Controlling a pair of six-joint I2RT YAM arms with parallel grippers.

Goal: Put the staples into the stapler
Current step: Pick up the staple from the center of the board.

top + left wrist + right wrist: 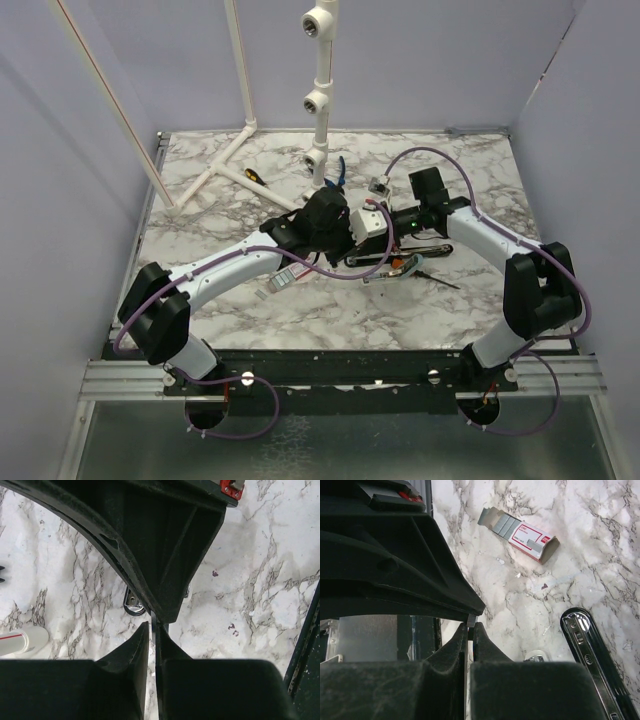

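R gripper (471, 628) jaws pinched shut on thin staple strip (471, 619), tip to tip w/ L gripper (152, 628), its jaws nrly shut on same strip. Black stapler (592, 652) right of R jaws.

Staples box (530, 537) near black stapler (591, 650)

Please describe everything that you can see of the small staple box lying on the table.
The staple box is a small, flat cardboard box, white with a red label. It lies flat on the marble table, apart from the stapler. Its inner tray is slid out at one end and shows grey staple strips side by side. The flap at the other end stands open. Nothing touches it.
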